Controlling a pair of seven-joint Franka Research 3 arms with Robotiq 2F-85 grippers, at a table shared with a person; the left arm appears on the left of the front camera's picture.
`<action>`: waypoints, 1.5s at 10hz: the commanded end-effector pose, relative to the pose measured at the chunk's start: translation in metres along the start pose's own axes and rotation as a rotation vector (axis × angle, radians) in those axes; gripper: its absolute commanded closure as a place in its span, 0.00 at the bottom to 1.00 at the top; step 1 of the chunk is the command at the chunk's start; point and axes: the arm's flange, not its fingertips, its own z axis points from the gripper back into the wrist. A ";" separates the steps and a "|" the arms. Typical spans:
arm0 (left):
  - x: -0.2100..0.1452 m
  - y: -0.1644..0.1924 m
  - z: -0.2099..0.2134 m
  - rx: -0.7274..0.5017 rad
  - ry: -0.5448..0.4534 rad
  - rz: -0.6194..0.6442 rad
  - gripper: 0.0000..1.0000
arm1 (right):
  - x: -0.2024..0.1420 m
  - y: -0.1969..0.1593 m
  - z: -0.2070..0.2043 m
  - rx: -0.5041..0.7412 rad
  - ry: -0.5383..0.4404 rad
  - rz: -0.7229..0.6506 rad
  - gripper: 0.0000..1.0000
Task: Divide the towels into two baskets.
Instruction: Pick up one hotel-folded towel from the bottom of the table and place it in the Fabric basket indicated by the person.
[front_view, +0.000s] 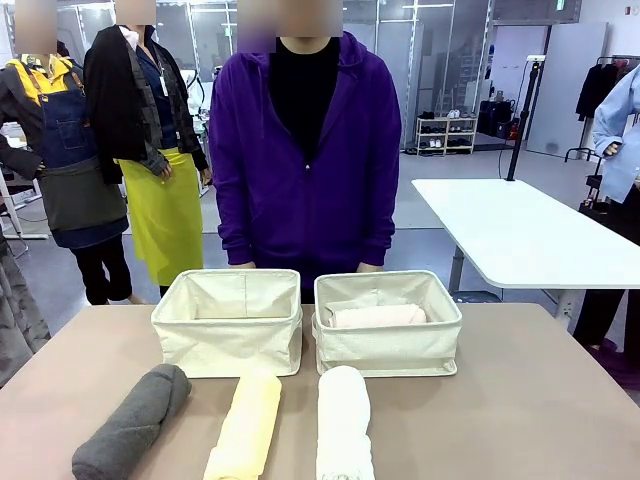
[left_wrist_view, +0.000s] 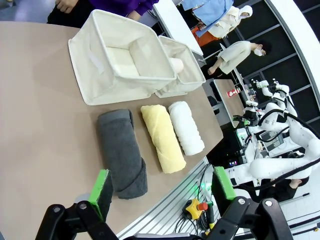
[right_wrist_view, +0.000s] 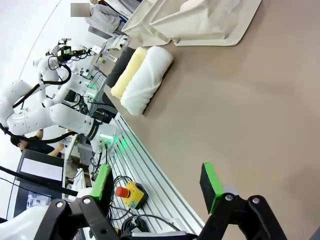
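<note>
Table (front_view: 520, 400): brown top; a person (front_view: 305, 150) in a purple hoodie stands just behind the two baskets (front_view: 228, 325).
Right basket (front_view: 388, 340): just beside the left basket, holding the pink towel (front_view: 378, 316), which lies crosswise.
Grey towel (front_view: 132, 420), yellow towel (front_view: 245, 425), white towel (front_view: 344, 420): side by side, nearer than the left basket, long axes pointing toward the baskets, grey slanted.
Left gripper (left_wrist_view: 161, 170): spread wide, empty, above the grey towel's near end.
Right gripper (right_wrist_view: 155, 167): spread, empty, over the near table edge.

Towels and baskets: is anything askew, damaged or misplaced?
Nothing stands out. The grey towel, yellow towel and white towel lie side by side; the left basket and right basket stand upright, the pink towel inside the latter.
</note>
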 end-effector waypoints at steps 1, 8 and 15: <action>0.000 0.000 0.004 -0.025 -0.019 -0.020 0.00 | -0.002 0.005 0.003 -0.003 0.010 0.016 0.12; 0.000 0.000 0.004 -0.025 -0.019 -0.020 0.00 | -0.002 0.005 0.003 -0.003 0.010 0.016 0.12; 0.000 0.000 0.004 -0.025 -0.019 -0.020 0.00 | 0.020 0.017 -0.020 -0.016 0.046 0.022 0.12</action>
